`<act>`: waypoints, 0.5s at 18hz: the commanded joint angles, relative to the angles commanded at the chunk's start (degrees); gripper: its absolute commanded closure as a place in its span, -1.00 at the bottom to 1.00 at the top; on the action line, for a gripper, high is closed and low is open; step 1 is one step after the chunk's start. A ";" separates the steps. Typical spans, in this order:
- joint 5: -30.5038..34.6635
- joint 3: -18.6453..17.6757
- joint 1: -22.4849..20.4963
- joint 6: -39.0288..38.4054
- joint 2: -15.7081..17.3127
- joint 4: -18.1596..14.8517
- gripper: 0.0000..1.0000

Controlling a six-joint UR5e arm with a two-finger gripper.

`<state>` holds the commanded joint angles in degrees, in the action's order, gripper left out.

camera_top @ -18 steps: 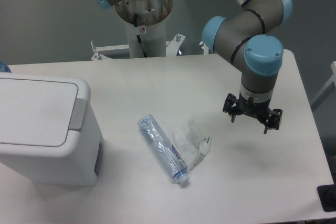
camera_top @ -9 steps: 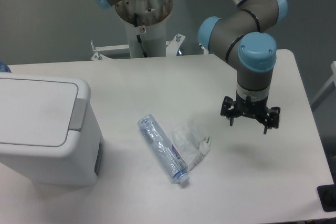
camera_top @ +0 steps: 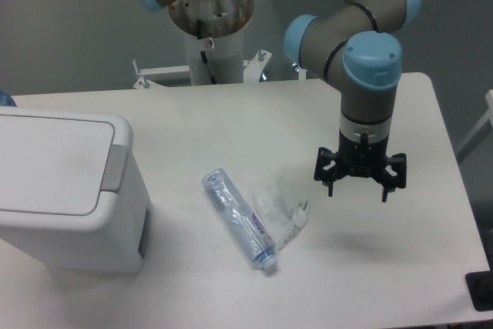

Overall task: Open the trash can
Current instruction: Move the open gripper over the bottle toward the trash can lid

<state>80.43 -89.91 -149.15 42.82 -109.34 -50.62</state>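
Note:
The trash can [camera_top: 65, 190] is a big white box at the left edge of the table, its flat lid down and a grey push tab [camera_top: 115, 168] on its right rim. My gripper [camera_top: 357, 189] hangs over the right half of the table, far to the right of the can, pointing down. Its fingers are spread wide with nothing between them.
A clear plastic bottle [camera_top: 237, 217] lies on the table between the can and the gripper, with a crumpled clear wrapper [camera_top: 281, 208] beside it. The arm's base column [camera_top: 209, 28] stands behind the table's far edge. The table's right edge [camera_top: 454, 190] is close to the gripper.
The gripper has drifted a little left and up, and the wrist has turned. Bin, bottle and wrapper have not moved.

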 joint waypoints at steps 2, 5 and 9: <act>-3.08 0.00 0.44 -1.42 1.85 0.00 -1.00; -5.02 0.17 2.02 -6.50 3.69 0.00 -1.00; -6.08 3.60 6.15 -14.94 3.79 -0.09 -1.00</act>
<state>74.36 -86.32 -143.01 27.88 -105.56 -50.71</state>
